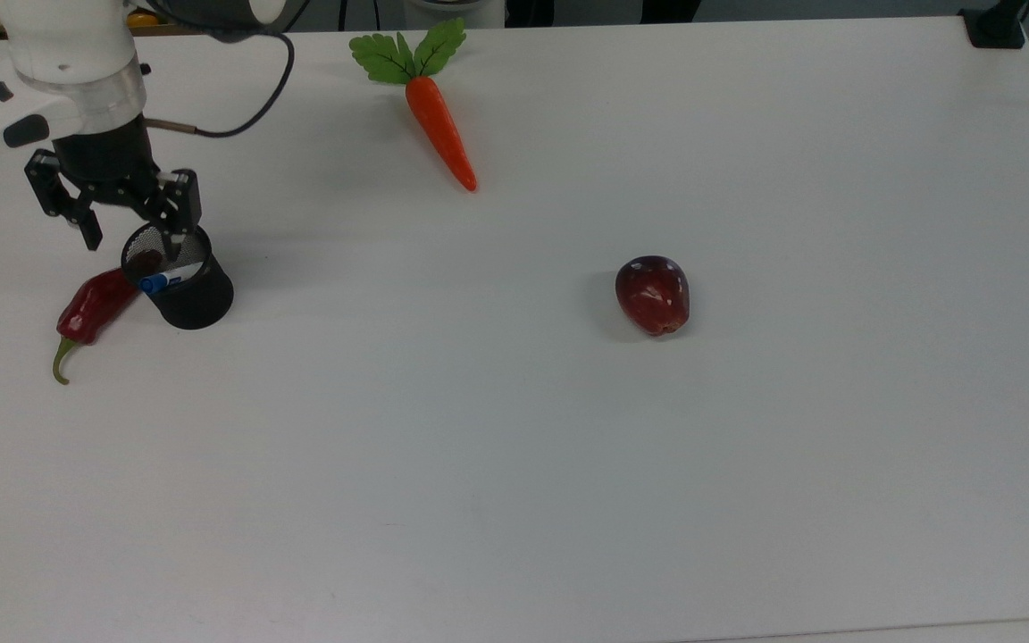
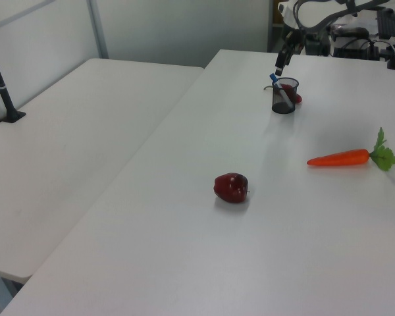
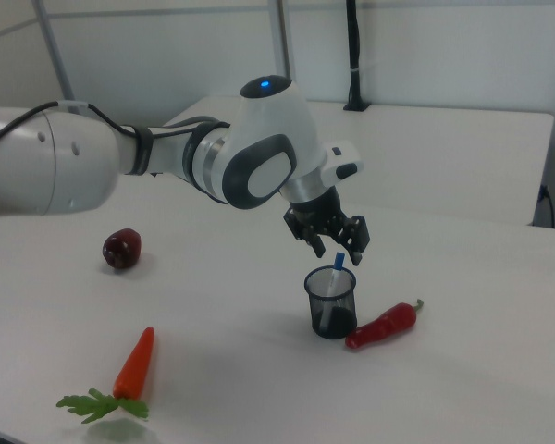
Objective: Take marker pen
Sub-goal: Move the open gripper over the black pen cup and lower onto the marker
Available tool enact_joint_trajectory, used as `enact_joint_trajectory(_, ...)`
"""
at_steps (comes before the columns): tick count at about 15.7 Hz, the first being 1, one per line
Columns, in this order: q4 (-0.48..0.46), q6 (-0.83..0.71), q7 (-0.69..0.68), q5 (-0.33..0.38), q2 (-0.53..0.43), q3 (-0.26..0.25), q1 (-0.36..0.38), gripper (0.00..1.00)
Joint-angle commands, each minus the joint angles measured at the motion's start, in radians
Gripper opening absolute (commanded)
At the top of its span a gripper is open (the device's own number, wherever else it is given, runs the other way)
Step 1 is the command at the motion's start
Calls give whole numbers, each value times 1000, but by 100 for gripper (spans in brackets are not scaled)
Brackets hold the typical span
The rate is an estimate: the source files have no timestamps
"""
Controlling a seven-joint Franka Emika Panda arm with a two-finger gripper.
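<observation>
The marker pen is a slim white stick with a blue cap. It leans inside a black mesh cup at the top view's left. The right view shows its blue cap poking above the cup. My gripper hangs open right over the cup's far rim. In the right view the gripper has one finger on each side of the cap's tip, with nothing gripped. In the left view the marker pen slants out of the cup just below my gripper.
A red chili pepper lies against the cup's left side in the top view. An orange carrot with green leaves lies near the far edge, and a dark red apple sits mid-table. A second white table adjoins in the left view.
</observation>
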Motion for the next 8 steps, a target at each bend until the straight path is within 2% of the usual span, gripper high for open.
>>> enact_joint_trajectory(1,5,55,70,21,22,5,1,61)
enact_joint_trajectory(8,-1,127,127,21,53,12,13,42)
